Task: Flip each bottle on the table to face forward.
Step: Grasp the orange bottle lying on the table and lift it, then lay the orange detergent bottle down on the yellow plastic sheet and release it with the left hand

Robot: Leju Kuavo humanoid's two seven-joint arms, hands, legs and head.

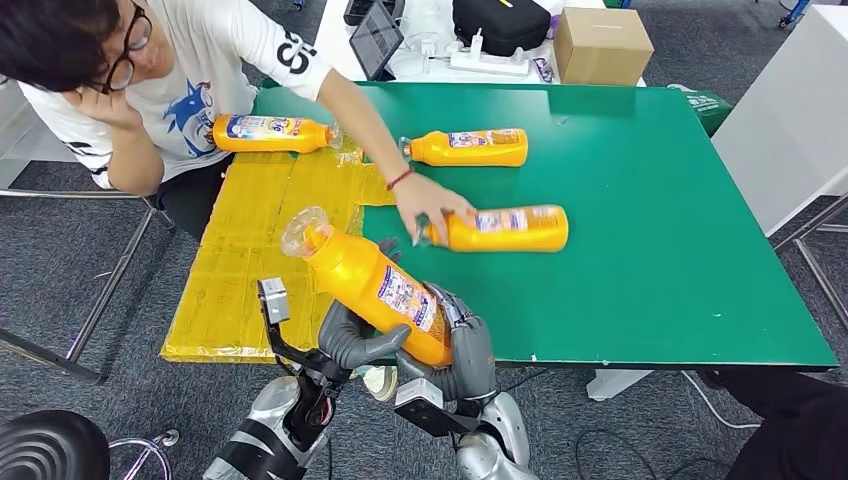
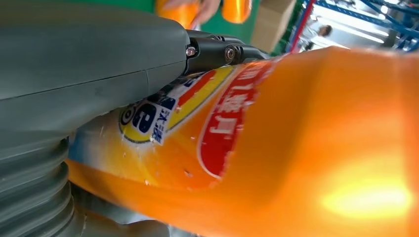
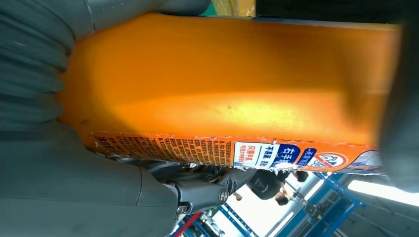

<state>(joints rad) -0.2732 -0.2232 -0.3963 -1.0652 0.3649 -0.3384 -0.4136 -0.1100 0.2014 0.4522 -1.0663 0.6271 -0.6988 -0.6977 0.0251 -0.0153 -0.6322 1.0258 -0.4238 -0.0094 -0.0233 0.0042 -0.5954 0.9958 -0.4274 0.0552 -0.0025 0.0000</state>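
Both hands clasp one orange bottle just off the near edge of the green surface, tilted with its clear cap up and away to the left. The left hand grips under its middle; the right hand wraps the base from the other side. Just beyond the hands, a person's hand rests on a second bottle lying flat. Two more bottles lie farther off, one at the yellow mat. Right of the hands the surface lies open to its far edge.

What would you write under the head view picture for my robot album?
Both robot hands hold a tilted orange plastic bottle while a person's hand touches another on the green table.
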